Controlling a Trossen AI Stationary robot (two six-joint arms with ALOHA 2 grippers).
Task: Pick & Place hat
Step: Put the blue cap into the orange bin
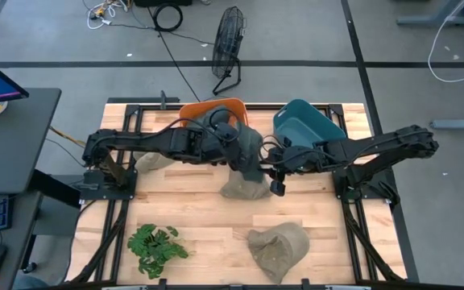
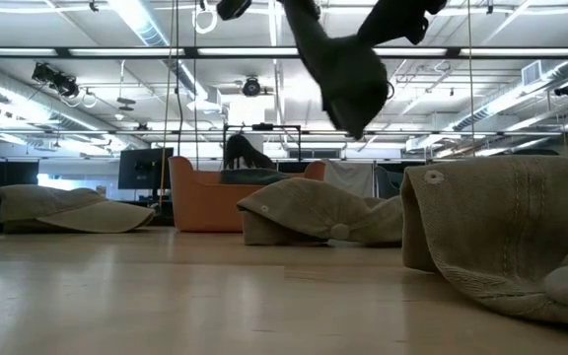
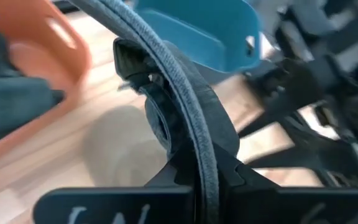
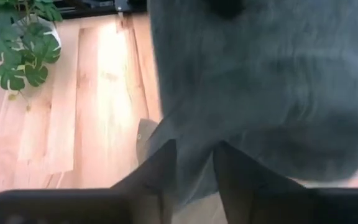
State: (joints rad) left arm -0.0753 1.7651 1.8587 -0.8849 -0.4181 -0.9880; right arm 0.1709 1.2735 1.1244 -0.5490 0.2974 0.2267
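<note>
Left tan hat (image 1: 150, 161): lies flat at the table's far-left part, beside the left arm's base; in the low view it is a floppy, pale mound (image 2: 67, 209).
Plant (image 1: 156, 246): green, broad-leaved, at the near-left of the wooden table (image 1: 208, 217).
Orange bin (image 1: 208, 110): far edge, left of centre, with dark cloth inside.
Left gripper (image 1: 252, 161): reaches toward the centre from the left, raised off the table; its fingers (image 3: 179, 168) are clamped on the corded rim of the dark grey hat.
Dark grey hat (image 1: 244, 149): held in the air by the left gripper, above the centre tan hat; soft, limp fabric with a thick stitched brim, hanging in a drooping fold in the low view (image 2: 348, 74).
Centre tan hat (image 1: 244, 188): crumpled on the table directly below the lifted hat.
Right gripper (image 1: 276, 171): comes in from the right, also raised; its fingers (image 4: 160, 171) are opening, letting go of the grey hat's fabric.
Teal bin (image 1: 306, 122): far edge, right of centre, beside the orange bin.
Near tan hat (image 1: 278, 248): at the near edge, right of centre; ribbed beige cloth, with an eyelet visible in the low view.
</note>
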